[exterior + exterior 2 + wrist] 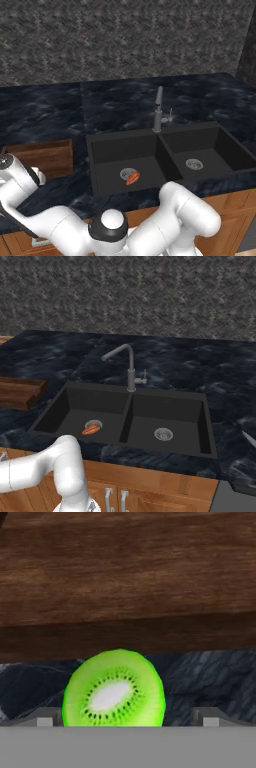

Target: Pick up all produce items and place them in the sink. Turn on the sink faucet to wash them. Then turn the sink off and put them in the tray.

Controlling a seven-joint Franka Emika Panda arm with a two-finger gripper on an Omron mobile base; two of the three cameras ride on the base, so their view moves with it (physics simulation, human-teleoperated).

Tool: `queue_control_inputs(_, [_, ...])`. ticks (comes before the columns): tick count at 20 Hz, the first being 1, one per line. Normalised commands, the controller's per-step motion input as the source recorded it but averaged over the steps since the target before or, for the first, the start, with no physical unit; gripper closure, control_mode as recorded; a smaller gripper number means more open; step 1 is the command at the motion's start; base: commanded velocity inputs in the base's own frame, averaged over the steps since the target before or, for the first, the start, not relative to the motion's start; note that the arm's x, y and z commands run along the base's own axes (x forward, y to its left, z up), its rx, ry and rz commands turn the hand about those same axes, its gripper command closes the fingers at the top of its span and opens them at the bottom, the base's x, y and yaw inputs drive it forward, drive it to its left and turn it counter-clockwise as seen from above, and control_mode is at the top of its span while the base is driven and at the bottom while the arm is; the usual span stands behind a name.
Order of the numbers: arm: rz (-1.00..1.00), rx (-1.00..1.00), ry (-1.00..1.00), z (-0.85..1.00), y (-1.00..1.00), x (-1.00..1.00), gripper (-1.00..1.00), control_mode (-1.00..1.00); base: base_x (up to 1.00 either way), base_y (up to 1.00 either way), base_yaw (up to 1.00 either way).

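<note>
your gripper is sitting with its jaws wide open, a green kiwi half lying between the fingertips on the dark counter, just beside the wooden tray. the carrot is lying by the drain in the left basin of the black sink, with the faucet standing behind.

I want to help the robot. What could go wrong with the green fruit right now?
1. The round green fruit sits between the open tool's fingertips; closing off-centre might push it so it rolls across the dark counter.
2. The wooden tray wall stands right behind the fruit, so reaching further could bump it.
3. The carrot already lies over the left drain in the sink; a dropped fruit may land on it.
</note>
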Motion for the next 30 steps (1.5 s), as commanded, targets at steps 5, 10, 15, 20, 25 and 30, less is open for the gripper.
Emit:
queue_control_inputs(5, [0.02,0.01,0.0,-0.19,0.0,0.27,-1.0,-1.0,0.0,0.0,0.0])
queue_control_inputs(10, [0.01,0.0,0.04,-0.27,0.04,0.15,1.0,-1.0,0.0,0.0,0.0])
queue_control_inputs(15, [-0.03,0.0,0.0,0.06,0.08,-0.37,1.0,-1.0,0.0,0.0,0.0])
queue_control_inputs(20, [-0.1,0.01,0.0,0.46,-0.16,-0.4,1.0,-1.0,0.0,0.0,0.0])
queue_control_inputs(25, [-0.09,0.08,0.01,0.57,-0.61,-0.17,1.0,-1.0,0.0,0.0,0.0])
queue_control_inputs(30, [-0.04,0.14,0.02,0.31,-0.84,-0.14,1.0,-1.0,0.0,0.0,0.0])
